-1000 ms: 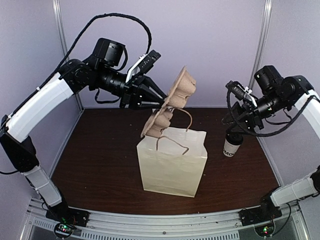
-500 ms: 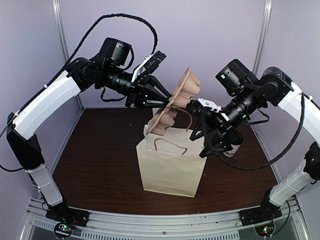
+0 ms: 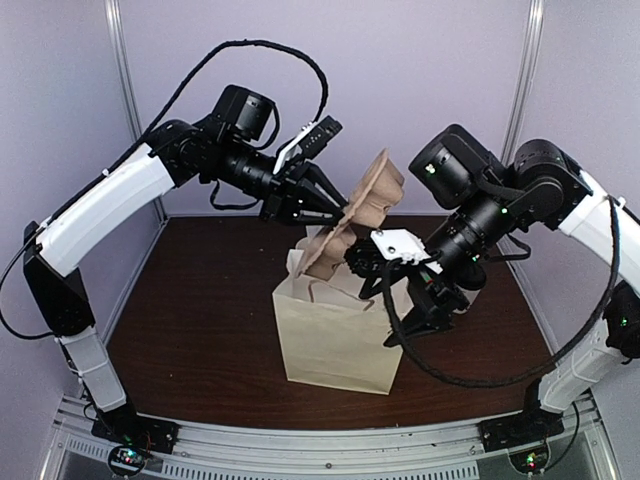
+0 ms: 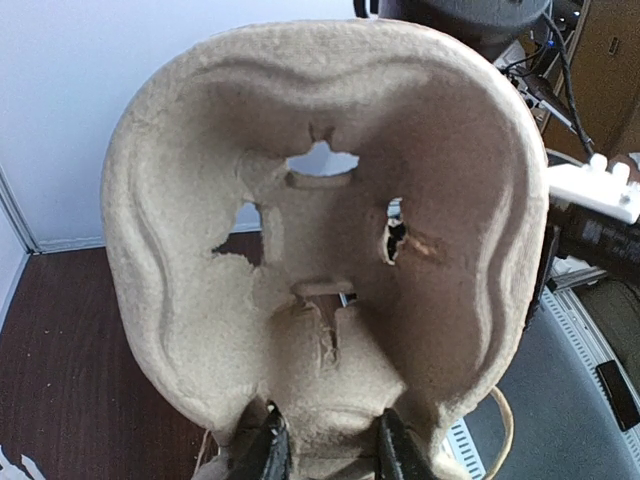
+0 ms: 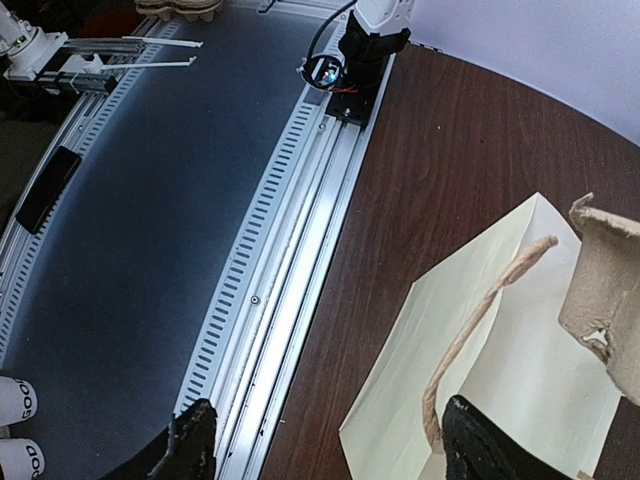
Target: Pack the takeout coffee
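Note:
The takeout coffee is hidden; where it stood at the right of the table, my right arm blocks the top view. My left gripper [image 3: 325,205] [image 4: 328,440] is shut on the middle of the brown pulp cup tray [image 3: 365,205] [image 4: 320,200], holding it tilted over the mouth of the cream paper bag [image 3: 340,340] [image 5: 520,340]. Beside the bag's upper right edge hangs my right gripper [image 3: 390,295] [image 5: 330,450], open wide with nothing between its fingers. One finger sits close to the bag's twine handle [image 5: 470,340].
The bag stands upright in the middle of the dark wood table [image 3: 200,330]. The metal rail [image 5: 300,230] runs along the near edge. Two white cup-like things with dark letters [image 5: 15,430] lie beyond the rail, off the table.
My right arm swung left from the back right of the table to the bag's right side, covering the cup, and its jaws widened. The left arm carried the tray slightly right and lower.

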Controlling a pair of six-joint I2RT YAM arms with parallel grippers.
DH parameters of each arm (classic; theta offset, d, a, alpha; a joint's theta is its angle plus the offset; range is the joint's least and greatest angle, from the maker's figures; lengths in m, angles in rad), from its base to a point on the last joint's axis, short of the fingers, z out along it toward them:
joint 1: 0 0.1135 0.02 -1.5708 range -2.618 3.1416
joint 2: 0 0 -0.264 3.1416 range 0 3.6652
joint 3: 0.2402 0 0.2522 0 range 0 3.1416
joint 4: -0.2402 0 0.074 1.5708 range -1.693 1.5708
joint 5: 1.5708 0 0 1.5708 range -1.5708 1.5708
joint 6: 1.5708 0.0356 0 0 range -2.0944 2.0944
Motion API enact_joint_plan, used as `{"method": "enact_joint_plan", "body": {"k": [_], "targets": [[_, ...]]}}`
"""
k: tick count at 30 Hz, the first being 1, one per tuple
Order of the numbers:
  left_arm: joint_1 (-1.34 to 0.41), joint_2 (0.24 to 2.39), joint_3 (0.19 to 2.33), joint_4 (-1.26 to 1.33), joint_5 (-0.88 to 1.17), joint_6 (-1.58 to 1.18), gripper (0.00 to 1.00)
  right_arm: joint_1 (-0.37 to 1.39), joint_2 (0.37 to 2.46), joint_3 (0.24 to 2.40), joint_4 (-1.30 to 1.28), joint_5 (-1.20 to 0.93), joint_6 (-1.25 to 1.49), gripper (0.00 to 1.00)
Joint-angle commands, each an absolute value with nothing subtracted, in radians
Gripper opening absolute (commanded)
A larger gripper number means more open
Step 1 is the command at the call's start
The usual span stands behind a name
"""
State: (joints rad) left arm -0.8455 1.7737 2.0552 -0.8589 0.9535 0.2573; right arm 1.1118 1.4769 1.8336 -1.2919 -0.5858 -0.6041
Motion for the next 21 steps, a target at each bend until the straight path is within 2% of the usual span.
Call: {"method": "enact_joint_plan", "body": {"k": [1, 9, 15, 21], "targets": [[-0.852, 1.784, 2.052, -0.898, 0.946, 0.299, 0.22, 1.118, 1.476, 1.912, -1.357, -0.665, -0.653, 0.77], [-0.947, 1.818, 2.053, -1.073, 0.732, 0.426, 0.22, 1.119, 1.48, 1.944, -1.423, -0.735, -0.71, 0.77], [-0.95, 1.852, 2.095, -1.096, 0.687, 0.456, 0.21, 1.119, 1.487, 2.015, -1.531, -0.821, -0.792, 0.79], [-0.95, 1.911, 2.172, -1.159, 0.589, 0.503, 0.21, 1.085, 1.447, 2.029, -1.575, -0.791, -0.834, 0.79]]}}
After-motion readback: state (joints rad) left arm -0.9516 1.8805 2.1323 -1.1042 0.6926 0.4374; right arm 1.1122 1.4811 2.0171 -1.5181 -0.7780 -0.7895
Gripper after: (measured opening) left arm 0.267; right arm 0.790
